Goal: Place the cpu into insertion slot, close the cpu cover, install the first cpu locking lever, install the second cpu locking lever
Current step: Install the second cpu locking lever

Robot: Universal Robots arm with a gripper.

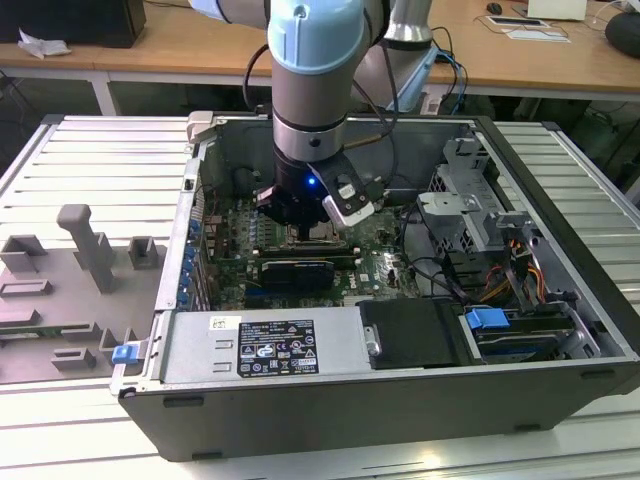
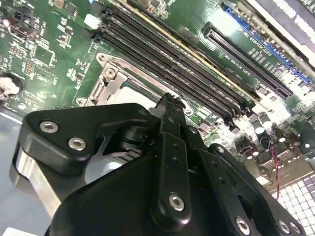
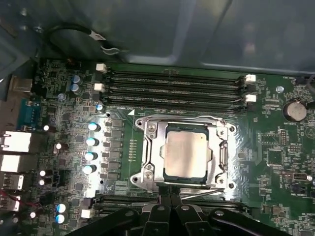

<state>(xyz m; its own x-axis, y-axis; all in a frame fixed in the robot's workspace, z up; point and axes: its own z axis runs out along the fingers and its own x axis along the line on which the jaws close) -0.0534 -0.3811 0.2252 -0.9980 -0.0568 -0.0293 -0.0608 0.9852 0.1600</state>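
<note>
The cpu [image 3: 184,152] lies flat in the insertion slot [image 3: 222,156], its pale silver top showing through the window of the cpu cover [image 3: 150,155]. The cover is down over the chip. A thin wire lever [image 3: 182,117] runs along one edge of the socket, and another [image 3: 204,191] runs along the opposite edge, beside my fingertips. My gripper [image 3: 171,192] is shut, its black fingers pressed together at that socket edge. In the second wrist view the gripper [image 2: 170,101] stands just over the socket frame [image 2: 110,81]. In the exterior view the gripper [image 1: 305,228] is low inside the computer case.
Long black memory slots [image 3: 172,86] run beside the socket. A black card [image 1: 297,272] sits towards the front of the case, with the power supply [image 1: 265,345] in front of it and a drive cage [image 1: 470,200] at the exterior view's right. Grey fixtures [image 1: 85,250] stand outside the case.
</note>
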